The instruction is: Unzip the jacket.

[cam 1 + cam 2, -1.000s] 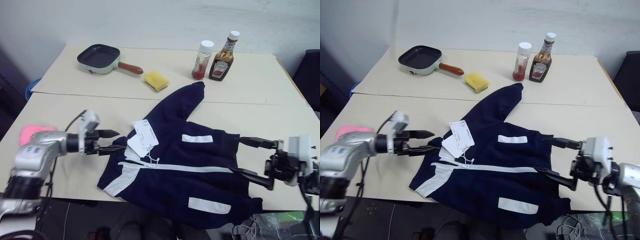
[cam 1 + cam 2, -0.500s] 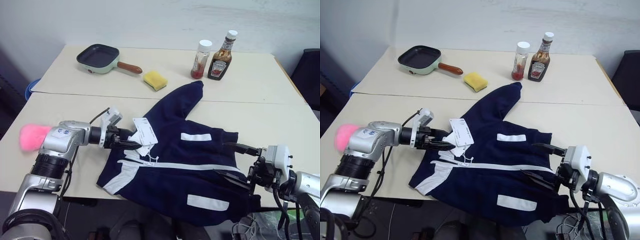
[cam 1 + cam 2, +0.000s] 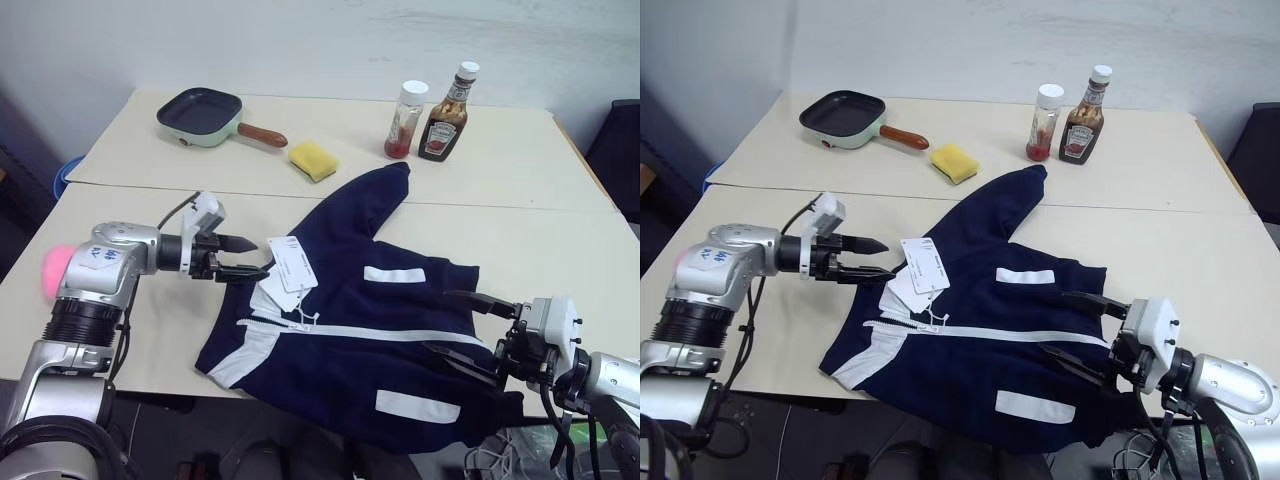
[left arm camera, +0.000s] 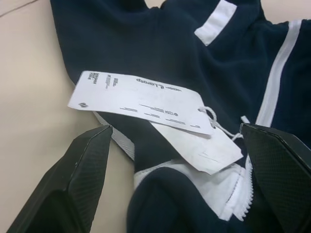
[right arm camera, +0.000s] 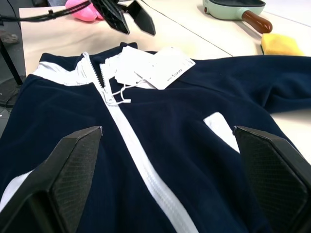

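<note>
Since a second ago the left gripper (image 3: 238, 257) has crept in from the table's left edge toward the collar, and it now hangs just short of the paper tags (image 3: 285, 274), fingers spread wide and holding nothing. Meanwhile the right gripper (image 3: 478, 327) has slid in over the hem, near the front right corner of the table; its fingers are also spread, one above the cloth and one low against it, with nothing pinched that I can see.

Across the front half of the table lies the jacket (image 3: 370, 330), navy, collar toward the left edge, hem toward the right, one sleeve reaching back toward the ketchup bottle (image 3: 444, 103) and the spice jar (image 3: 404, 122). From collar to hem the zipper (image 3: 370, 334) runs as a white line and looks closed but for a short stretch at the collar.

To my eye the step in hand is getting hold of the slider at the collar. The tags lie just beside it and partly cover that end, so the left fingers should come in under or past the paper and close on the pull itself, not the card. I would want the right gripper pinning the hem first, so the cloth stays taut and does not bunch when the pull is drawn along.
</note>
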`<state>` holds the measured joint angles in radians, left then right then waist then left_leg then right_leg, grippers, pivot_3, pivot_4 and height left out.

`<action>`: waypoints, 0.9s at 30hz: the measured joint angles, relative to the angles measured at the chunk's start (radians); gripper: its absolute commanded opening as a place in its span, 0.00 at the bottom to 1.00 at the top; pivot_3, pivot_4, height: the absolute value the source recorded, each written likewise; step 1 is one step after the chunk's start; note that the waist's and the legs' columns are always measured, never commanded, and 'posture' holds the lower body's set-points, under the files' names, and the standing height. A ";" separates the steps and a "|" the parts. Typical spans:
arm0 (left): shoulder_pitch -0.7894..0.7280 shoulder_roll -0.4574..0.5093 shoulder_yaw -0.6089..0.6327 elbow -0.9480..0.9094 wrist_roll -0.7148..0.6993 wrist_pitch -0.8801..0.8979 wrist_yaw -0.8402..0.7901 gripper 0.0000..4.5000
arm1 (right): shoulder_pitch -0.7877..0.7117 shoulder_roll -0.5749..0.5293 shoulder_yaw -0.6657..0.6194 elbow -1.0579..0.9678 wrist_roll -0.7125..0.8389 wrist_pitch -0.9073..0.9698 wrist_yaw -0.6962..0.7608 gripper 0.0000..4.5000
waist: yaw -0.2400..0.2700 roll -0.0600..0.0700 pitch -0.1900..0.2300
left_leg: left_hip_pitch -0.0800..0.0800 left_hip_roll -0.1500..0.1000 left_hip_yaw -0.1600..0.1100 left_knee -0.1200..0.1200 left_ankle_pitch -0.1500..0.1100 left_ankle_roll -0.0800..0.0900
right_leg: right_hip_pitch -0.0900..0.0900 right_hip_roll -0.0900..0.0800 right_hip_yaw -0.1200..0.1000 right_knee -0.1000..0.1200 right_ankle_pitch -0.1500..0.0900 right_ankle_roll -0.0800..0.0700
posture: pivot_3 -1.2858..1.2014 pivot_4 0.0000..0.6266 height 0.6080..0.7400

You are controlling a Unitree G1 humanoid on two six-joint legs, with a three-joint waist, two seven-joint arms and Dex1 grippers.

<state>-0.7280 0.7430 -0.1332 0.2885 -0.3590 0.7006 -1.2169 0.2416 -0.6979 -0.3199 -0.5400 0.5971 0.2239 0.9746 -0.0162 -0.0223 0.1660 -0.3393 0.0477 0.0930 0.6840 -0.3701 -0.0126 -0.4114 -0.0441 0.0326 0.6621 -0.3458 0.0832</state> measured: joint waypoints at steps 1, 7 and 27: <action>0.000 -0.005 -0.014 -0.002 0.004 0.015 -0.003 0.99 | -0.002 0.000 0.001 0.000 0.000 0.001 -0.002 1.00 | 0.000 0.000 0.000 | 0.000 0.000 0.000 0.000 0.000 0.000 | 0.000 0.000 0.000 0.000 0.000 0.000 | 0.52 0.24 1.00; 0.000 -0.024 -0.078 -0.003 0.036 0.082 0.001 0.99 | -0.012 0.000 0.004 -0.002 0.005 0.010 -0.008 1.00 | 0.001 0.000 0.000 | 0.000 0.001 0.000 0.000 0.000 0.000 | -0.001 0.001 0.000 0.000 0.000 0.000 | 0.52 0.24 1.00; -0.012 -0.068 -0.061 0.033 0.047 0.001 0.016 0.30 | 0.026 0.003 0.017 -0.013 0.004 0.015 -0.031 1.00 | 0.011 0.000 0.000 | 0.000 0.000 0.001 0.000 0.000 0.000 | -0.001 0.001 0.000 0.000 0.000 0.000 | 0.52 0.24 1.00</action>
<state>-0.7398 0.6746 -0.1944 0.3211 -0.3124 0.7017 -1.2007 0.2673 -0.6952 -0.3028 -0.5527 0.6012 0.2389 0.9431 -0.0054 -0.0225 0.1661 -0.3394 0.0482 0.0936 0.6838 -0.3700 -0.0128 -0.4120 -0.0433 0.0328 0.6622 -0.3458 0.0832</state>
